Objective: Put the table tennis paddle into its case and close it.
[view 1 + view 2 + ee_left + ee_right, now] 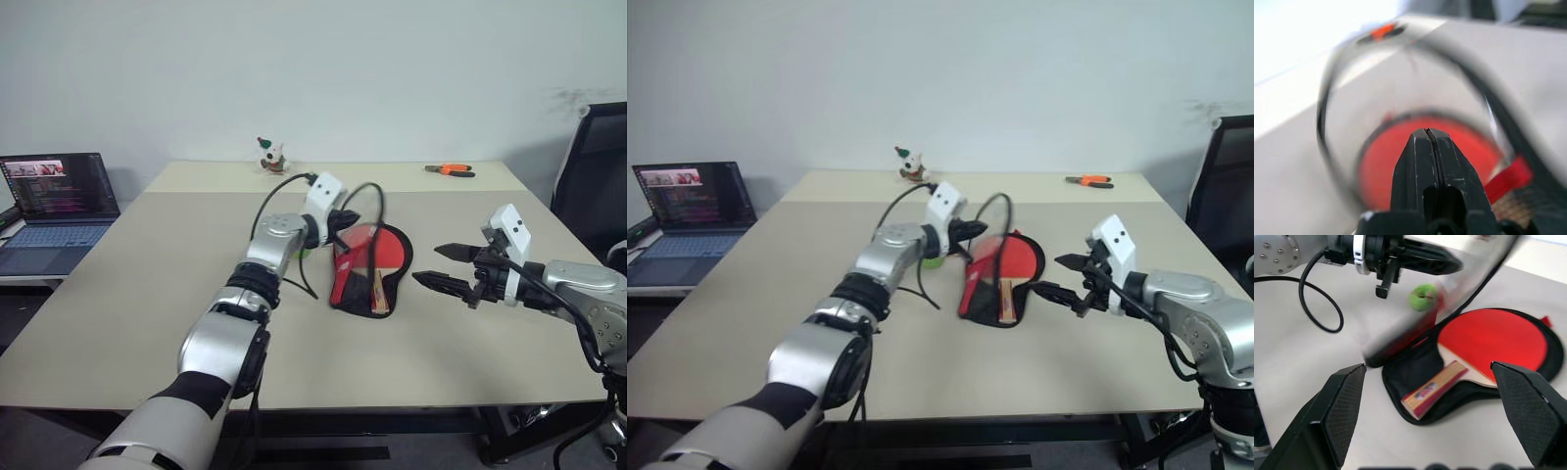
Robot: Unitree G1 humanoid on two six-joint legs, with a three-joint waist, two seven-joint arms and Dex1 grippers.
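Fingers of the left gripper (1442, 262) are pressed together, holding nothing, just left of the raised black flap (345, 262) of the case (1422, 363). That flap stands nearly upright on the left side, next to a small yellow-green ball (1422, 297). Across the open lower half on the desk (147, 294) lies the table tennis paddle (1484, 345), red face up, handle toward the robot. Farther right, the right gripper (446, 267) hangs with fingers spread wide and empty, clear of the case. Judgement: the left gripper is nearer the flap and better placed to tip it rightward over the paddle.

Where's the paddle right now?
The paddle lies in the open case mid-table, between the shut left gripper and the open right gripper.
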